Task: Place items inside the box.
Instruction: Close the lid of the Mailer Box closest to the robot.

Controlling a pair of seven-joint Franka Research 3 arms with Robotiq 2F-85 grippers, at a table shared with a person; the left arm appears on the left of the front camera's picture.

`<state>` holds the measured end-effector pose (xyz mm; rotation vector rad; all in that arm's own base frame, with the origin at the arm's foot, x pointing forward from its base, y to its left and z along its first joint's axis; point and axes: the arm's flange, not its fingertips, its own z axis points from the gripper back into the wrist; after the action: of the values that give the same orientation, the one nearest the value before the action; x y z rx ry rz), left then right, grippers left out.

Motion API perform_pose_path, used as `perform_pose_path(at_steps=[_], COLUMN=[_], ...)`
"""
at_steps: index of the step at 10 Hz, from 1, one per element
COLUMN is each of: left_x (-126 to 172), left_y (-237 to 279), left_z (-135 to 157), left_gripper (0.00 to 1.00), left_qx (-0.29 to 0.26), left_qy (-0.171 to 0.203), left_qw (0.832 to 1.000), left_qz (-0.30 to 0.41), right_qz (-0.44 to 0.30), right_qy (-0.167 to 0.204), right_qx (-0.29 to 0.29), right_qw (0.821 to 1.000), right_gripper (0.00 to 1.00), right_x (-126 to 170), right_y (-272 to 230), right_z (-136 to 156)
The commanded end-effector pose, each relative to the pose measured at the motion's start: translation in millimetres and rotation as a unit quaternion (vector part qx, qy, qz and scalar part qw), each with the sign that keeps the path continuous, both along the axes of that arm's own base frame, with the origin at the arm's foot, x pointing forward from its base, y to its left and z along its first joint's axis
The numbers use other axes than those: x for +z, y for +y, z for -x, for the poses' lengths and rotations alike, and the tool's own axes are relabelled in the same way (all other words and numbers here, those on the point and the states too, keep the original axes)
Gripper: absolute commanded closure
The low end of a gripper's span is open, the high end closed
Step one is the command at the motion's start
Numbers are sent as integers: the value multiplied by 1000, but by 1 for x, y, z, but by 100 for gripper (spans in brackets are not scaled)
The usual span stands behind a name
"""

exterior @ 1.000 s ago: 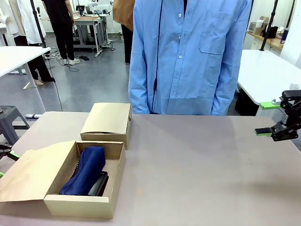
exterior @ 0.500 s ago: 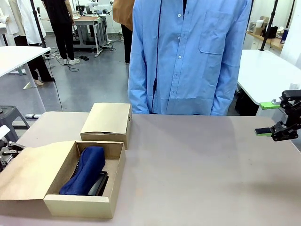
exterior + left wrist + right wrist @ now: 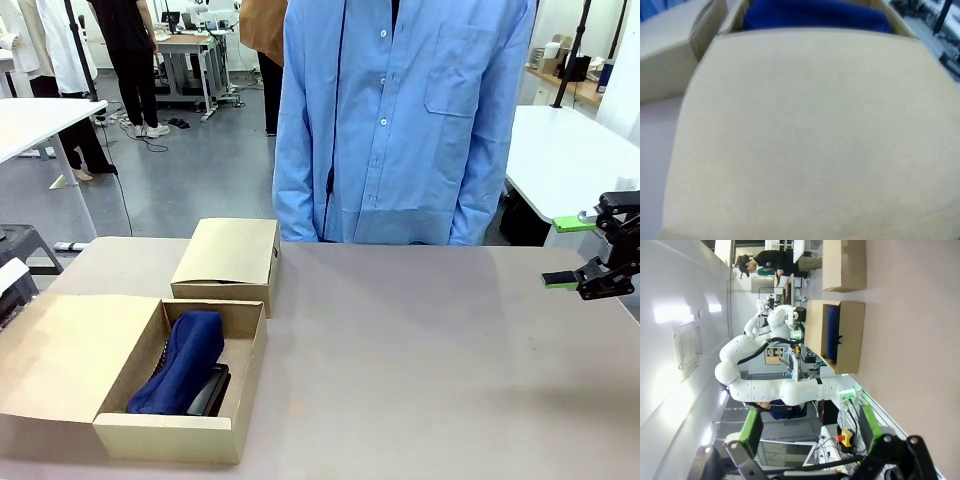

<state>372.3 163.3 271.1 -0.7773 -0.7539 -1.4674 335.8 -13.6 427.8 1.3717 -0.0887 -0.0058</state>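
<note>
the navy blue fabric pouch (image 3: 178, 361) is lying in the open box (image 3: 175, 432) over a black item, looking soft, light and best pinched mid-body, while the right gripper (image 3: 579, 252) is hanging with jaws apart, and the left gripper's state cannot be told.

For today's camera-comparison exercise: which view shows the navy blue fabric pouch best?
The front view: the navy blue fabric pouch lies lengthwise in the open box, seen nearly whole. The left wrist view shows a blurred blue strip beyond the flap; the right wrist view shows it small and far off.
</note>
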Motion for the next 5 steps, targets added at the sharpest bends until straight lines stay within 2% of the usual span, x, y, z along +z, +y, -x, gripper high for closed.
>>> perform_pose_path(at_steps=[1, 5], left_x=[6, 83], left_y=[2, -34], left_z=[29, 62], left_gripper=[0, 0], left_qx=[7, 19], left_qy=[-64, -102], left_qw=[995, 976], left_qz=[77, 192], right_qz=[-1, -1], right_qy=[-4, -4], right_qx=[-1, -1], right_qw=[1000, 1000], right_gripper=[0, 0], right_x=[2, 2], right_y=[-2, -2], right_z=[0, 0])
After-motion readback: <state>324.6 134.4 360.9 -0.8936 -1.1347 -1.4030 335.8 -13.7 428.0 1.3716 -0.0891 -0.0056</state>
